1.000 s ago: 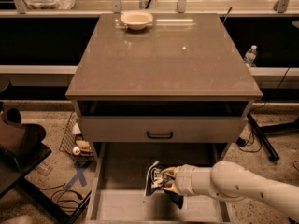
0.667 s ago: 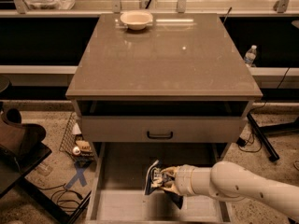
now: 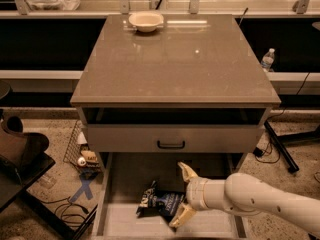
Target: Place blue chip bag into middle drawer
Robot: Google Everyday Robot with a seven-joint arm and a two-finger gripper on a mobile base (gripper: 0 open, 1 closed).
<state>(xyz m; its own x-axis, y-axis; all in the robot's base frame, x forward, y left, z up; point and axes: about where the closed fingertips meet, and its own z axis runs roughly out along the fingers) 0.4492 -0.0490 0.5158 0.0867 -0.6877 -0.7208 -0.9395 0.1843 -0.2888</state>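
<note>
The blue chip bag lies crinkled on the pale floor of the pulled-out middle drawer, near its centre. My gripper reaches in from the right on a white arm, just to the right of the bag. Its fingers are spread open, one fingertip above the bag's right end and the other below it. The lower finger partly overlaps the bag's right edge. The bag rests on the drawer floor.
A drawer front with a black handle sits just above the open tray. A cream bowl stands at the back of the cabinet top. A wire basket and a dark chair are at the left, a water bottle at the right.
The gripper was shut on the bag before. Its fingers have spread apart and the bag now lies on the drawer floor, slightly left of and lower than where it was held.
</note>
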